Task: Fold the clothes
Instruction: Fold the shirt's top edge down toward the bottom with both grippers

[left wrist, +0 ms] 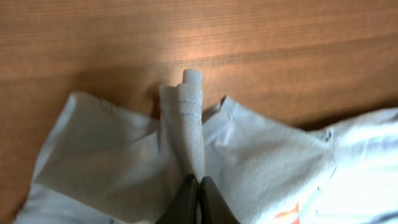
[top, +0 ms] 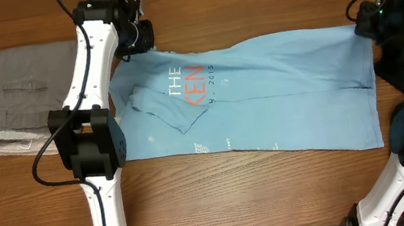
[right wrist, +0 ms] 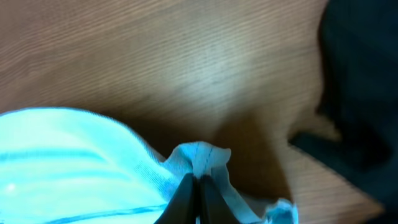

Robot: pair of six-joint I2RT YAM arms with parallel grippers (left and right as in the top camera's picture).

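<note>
Garment position: the light blue short-sleeved cotton T-shirt (top: 279, 94) lies partly on the brown wooden table (top: 277, 197), its far edge held up by both grippers. In the overhead view it runs from left of centre to the right part of the frame. The white and coral-red lettering (top: 186, 83) faces up left of centre. A flap of the cloth is folded over just below and left of the lettering.

The left gripper (top: 137, 33) sits at the upper left of the overhead frame, at the upper left corner of the shirt. In the left wrist view its two dark fingers (left wrist: 186, 202) press together at the bottom centre of the frame. They are clenched on a narrow rolled ridge of pale blue fabric that extends from between them toward the frame centre. The stitched end of this ridge lies over bare wood.

The right gripper (top: 367, 22) sits at the upper right of the overhead frame, at the upper right corner of the shirt. In the right wrist view its fingers (right wrist: 185, 200) meet at the bottom centre with no gap visible. They are clamped on a small pinched peak of the blue cloth. A blurred dark shape (right wrist: 364, 93) fills the upper right of that view and cannot be identified.

A folded grey garment (top: 17, 91) lies on the table at the far left of the overhead frame, left of the left arm.
</note>
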